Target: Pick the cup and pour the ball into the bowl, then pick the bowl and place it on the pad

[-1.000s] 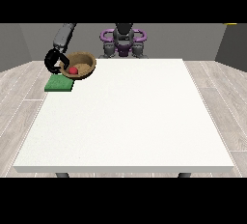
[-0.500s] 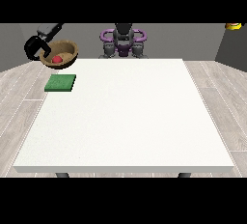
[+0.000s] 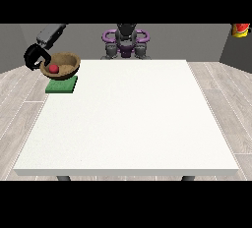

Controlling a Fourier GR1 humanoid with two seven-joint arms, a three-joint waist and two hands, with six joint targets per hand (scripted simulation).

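One large white table (image 3: 128, 124) filling most of the scene, bare across its middle and near side. At the far edge, the robot's torso (image 3: 126, 40), small. A yellow and red cup partly visible at the upper right edge. At the far left corner, a flat green pad (image 3: 62, 85) lying on the tabletop. Just above it and slightly to the left, a brown bowl (image 3: 62, 65), tilted a little and held in the air, apparently not touching the pad. At the bowl's left rim, the hand at the view's left (image 3: 34, 57), black, curled round that rim and clamped on the bowl. Inside the bowl, a small red ball (image 3: 53, 68). Opposite hand all but out of view. Judged from this: pouring done, bowl picked up and carried over the pad; left to do, lowering it squarely onto the green and letting go.
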